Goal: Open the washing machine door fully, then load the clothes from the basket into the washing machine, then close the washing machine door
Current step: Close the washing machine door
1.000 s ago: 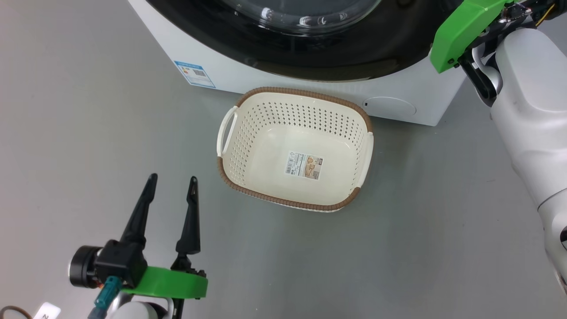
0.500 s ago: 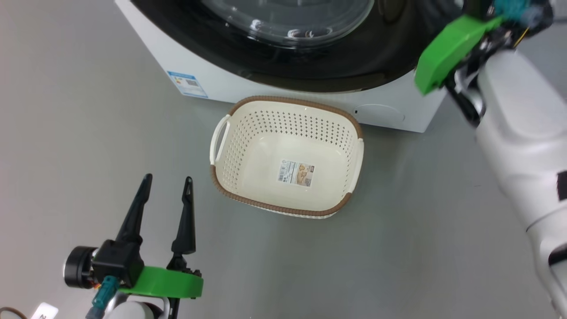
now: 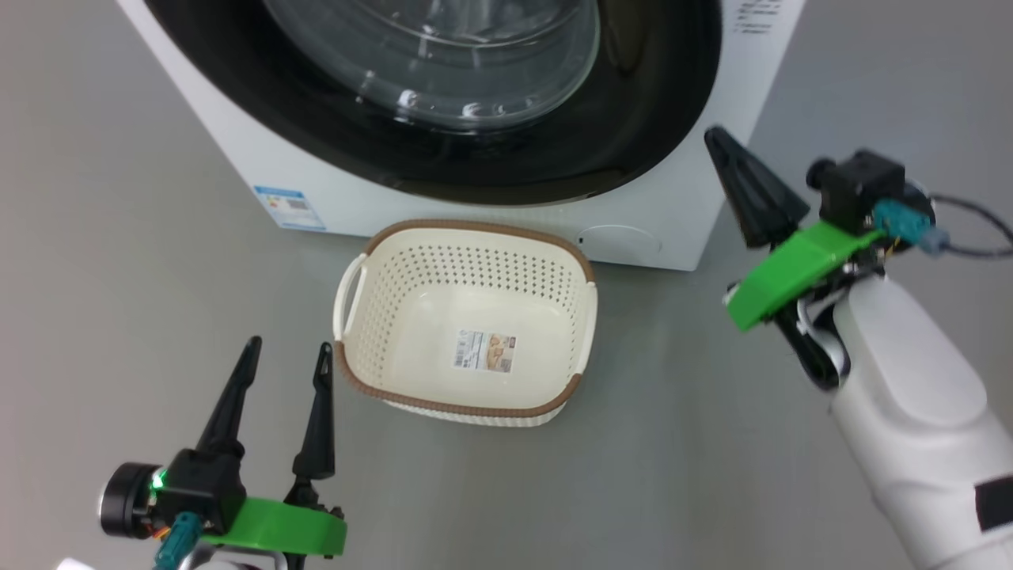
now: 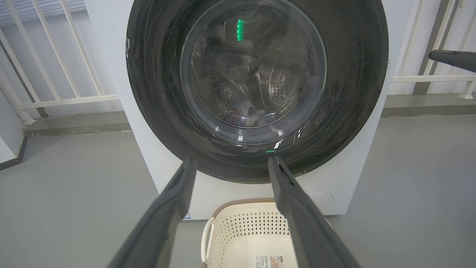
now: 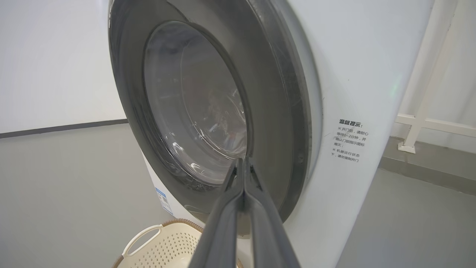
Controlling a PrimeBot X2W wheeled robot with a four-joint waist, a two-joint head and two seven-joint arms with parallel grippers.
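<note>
The washing machine stands at the top of the head view, and its glossy black washing machine door lies shut against the front. Through the glass, light-blue clothes lie low in the steel drum. On the floor before the machine, the cream basket holds nothing but its label sticker. My left gripper is open and empty, left of the basket; in its own view the left gripper points at the door. My right gripper is shut on nothing beside the machine's right front corner, and the right gripper tips point at the door's rim.
A blue energy sticker and a round flap mark the machine's lower front. A printed notice is on its front, right of the door. White railings run behind it. Grey floor lies open all around the basket.
The head camera has swung, shifting the whole picture. My right arm has dropped back from the door's right edge, and its shut gripper has come into view. The left gripper stays open.
</note>
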